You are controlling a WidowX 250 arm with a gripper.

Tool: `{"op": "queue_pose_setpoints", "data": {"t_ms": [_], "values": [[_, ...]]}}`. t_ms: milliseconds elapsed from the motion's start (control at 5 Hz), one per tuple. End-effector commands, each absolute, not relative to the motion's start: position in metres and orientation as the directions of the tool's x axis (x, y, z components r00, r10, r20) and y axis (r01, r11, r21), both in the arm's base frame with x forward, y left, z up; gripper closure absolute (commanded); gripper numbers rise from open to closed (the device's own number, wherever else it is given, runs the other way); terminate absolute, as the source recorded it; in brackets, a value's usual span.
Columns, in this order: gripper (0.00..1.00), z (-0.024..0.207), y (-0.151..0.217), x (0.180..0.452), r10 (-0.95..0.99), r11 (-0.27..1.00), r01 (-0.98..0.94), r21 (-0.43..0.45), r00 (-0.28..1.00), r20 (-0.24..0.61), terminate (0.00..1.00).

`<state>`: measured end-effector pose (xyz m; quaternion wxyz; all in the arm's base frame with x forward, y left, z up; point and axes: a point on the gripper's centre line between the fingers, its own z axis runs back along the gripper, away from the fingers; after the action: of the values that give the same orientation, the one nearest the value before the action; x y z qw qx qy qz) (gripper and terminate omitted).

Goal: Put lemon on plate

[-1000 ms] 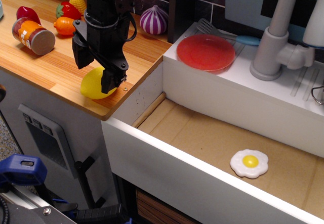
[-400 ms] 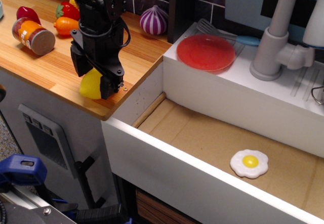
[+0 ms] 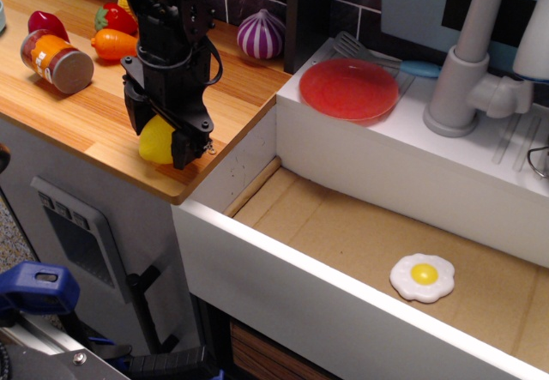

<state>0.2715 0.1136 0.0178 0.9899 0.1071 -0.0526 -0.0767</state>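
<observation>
A black robot hand [image 3: 160, 135] points straight down over the wooden table [image 3: 94, 114], its two dark fingers clamped on either side of a glossy, bright yellow toy lemon [image 3: 155, 138] near the table's front corner. The lemon's smooth oval body shows between the fingers; whether it touches the striped wood grain beneath cannot be told. Well apart to the right, the flat, round red plate [image 3: 348, 88] with its shallow rim rests on the white ledge beside a grey plastic faucet [image 3: 470, 71]. A white fried egg toy [image 3: 422, 277] with a yellow yolk lies in the brown sink basin [image 3: 343, 234]. Behind the arm sit an orange-labelled can [image 3: 57, 59], a small carrot [image 3: 111, 44] and a purple-striped onion [image 3: 260, 33].
</observation>
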Motion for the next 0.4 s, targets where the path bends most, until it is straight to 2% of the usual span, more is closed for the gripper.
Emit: {"op": "queue_pose_setpoints", "data": {"t_ms": [0,200], "values": [[1.00,0.049,0.107,0.305,-0.297,0.937,0.260,0.235,0.945,0.135,0.00],[1.00,0.086,0.093,0.333,-0.402,0.900,0.362,0.242,0.904,0.143,0.00]]}}
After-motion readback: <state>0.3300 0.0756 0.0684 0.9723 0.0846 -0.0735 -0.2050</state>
